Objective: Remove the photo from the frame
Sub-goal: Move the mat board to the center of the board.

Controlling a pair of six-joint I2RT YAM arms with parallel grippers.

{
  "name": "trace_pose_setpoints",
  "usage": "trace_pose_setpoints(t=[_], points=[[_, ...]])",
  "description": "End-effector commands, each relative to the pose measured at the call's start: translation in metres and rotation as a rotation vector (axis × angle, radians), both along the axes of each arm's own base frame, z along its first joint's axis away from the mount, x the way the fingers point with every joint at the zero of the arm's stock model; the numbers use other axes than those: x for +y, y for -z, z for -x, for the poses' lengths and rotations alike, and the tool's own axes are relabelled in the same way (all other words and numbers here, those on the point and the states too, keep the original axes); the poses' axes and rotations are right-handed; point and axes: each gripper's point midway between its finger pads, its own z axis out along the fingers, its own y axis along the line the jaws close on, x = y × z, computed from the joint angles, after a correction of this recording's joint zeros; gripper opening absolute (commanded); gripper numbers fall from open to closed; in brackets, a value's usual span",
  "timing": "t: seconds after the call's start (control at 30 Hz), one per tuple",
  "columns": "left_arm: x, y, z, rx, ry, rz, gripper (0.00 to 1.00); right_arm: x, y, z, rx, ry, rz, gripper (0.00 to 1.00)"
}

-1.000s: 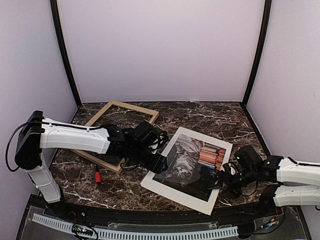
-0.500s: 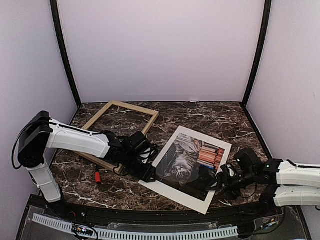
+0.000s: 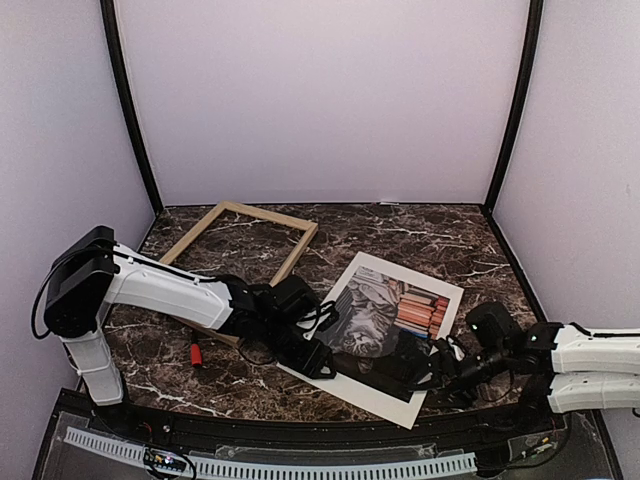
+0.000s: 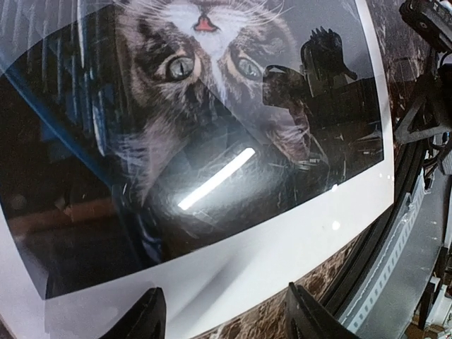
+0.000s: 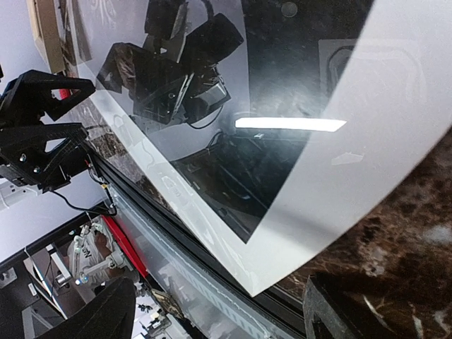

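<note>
Shifted since a second ago: left gripper (image 3: 318, 360), from the photo's left edge down to its near-left margin; right gripper (image 3: 430, 372), slightly leftward at the near-right corner. Item one, marble-patterned table (image 3: 420, 225). Item two, frame (image 3: 268, 215), light wood, lying flat at the far left with bare table showing through its middle, its near corner hidden under the left arm. Item three, photo (image 3: 385, 300) (tabby cat, red-orange books), flat on the table right of the frame and clear of it, glossy and reflecting both wrists. Left fingers stand parted over the white margin (image 4: 233, 275), clasping nothing visible; right fingers spread wide beside the photo's corner (image 5: 367, 134). Item four, small red object (image 3: 196, 353), near left.
</note>
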Motion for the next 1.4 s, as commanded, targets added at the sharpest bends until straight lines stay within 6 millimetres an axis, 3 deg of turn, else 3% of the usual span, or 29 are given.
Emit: trace_pose_setpoints(t=[0.0,0.1,0.23,0.5,0.7,1.03,1.17,1.27,1.37], points=[[-0.014,0.015,0.015,0.067,0.023,0.055,0.6,-0.016,0.036,0.009,0.033,0.021,0.093,0.84],[-0.025,0.024,0.024,0.112,0.055,0.088,0.6,-0.012,0.038,0.008,0.013,0.017,0.058,0.82],[-0.033,0.033,0.03,0.141,0.075,0.109,0.59,-0.005,0.033,0.001,-0.046,0.029,-0.011,0.72],[-0.032,0.044,0.036,0.169,0.091,0.101,0.58,0.015,-0.022,-0.032,-0.26,0.08,-0.164,0.59],[-0.032,0.047,0.036,0.177,0.091,0.098,0.57,0.019,-0.042,-0.041,-0.309,0.09,-0.194,0.55],[-0.03,0.049,0.037,0.178,0.084,0.106,0.55,0.029,-0.04,-0.052,-0.336,0.107,-0.232,0.41],[-0.03,0.046,0.033,0.154,0.077,0.102,0.54,0.035,-0.028,-0.057,-0.327,0.085,-0.181,0.33],[-0.029,0.034,0.025,0.098,0.056,0.1,0.54,0.034,-0.011,-0.063,-0.31,0.07,-0.076,0.23],[-0.024,0.007,0.011,0.002,0.022,0.099,0.54,0.04,-0.003,-0.072,-0.305,0.049,-0.016,0.04]])
